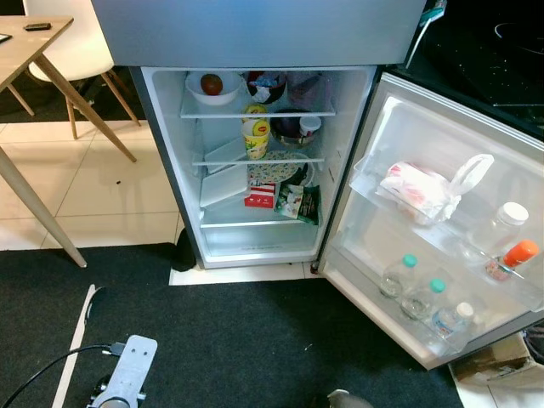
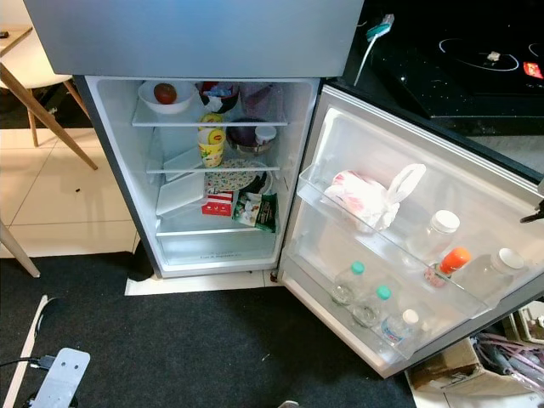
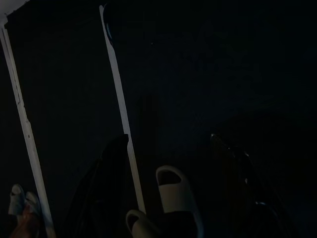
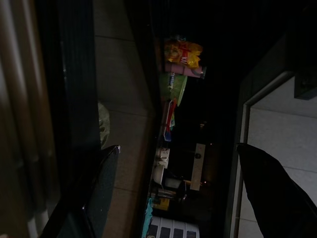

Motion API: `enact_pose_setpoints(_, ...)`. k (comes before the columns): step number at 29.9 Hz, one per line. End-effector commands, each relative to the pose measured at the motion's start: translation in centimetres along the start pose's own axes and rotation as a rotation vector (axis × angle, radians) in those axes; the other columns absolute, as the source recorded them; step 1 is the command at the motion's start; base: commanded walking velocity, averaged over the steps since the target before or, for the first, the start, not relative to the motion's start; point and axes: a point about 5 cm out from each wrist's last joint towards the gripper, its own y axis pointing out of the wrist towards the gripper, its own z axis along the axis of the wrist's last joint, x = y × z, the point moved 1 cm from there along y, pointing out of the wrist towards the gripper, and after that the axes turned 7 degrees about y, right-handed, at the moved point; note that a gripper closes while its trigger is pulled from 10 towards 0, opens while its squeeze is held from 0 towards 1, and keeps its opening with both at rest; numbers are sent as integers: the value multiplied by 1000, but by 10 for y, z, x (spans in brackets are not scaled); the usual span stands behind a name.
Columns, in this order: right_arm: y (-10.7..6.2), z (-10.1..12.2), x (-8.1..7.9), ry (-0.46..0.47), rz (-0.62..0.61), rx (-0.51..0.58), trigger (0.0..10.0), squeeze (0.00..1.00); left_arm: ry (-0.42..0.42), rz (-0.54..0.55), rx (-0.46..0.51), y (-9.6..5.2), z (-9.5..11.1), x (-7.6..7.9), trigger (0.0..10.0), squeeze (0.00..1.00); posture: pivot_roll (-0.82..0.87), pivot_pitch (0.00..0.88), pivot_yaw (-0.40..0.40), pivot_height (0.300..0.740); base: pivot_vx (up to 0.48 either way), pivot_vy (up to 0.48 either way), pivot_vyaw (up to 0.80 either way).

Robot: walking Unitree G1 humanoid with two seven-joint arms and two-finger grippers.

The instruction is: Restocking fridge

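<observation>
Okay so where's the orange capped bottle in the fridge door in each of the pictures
Left eye view: orange-capped bottle at the far right, in the open door's upper rack.
Right eye view: the bottle sits right of centre, same rack.
Left wrist view: too dark to make it out.
Right wrist view: I cannot make it out.
Shared landmark: the white plastic bag in that rack.

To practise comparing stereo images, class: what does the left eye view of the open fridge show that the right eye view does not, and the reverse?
Left eye view: it reaches further left, taking in much more of the wooden table and the white chair.
Right eye view: it reaches further right, adding a third, white-capped bottle on the door's upper shelf, a tangle of cables and more of the black cooktop.
Both: the open fridge, an apple in a white bowl, a yellow cup, a white bag and three small bottles in the door.
</observation>
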Motion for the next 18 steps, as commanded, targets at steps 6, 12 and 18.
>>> enact_pose_setpoints(6,-2,8,-25,-38,232,34,10000,0,4,1,-36,-2,-9,0,10000,0,-5,47,-46,706,0,0,0)
enact_pose_setpoints(12,-5,18,-42,21,396,87,10000,0,4,-1,-33,-2,-9,0,10000,0,-7,48,-44,706,0,0,0)
enact_pose_setpoints(18,-8,26,-49,66,493,121,10000,0,6,-4,-32,-2,-8,0,10000,0,-13,51,-44,706,0,0,0)
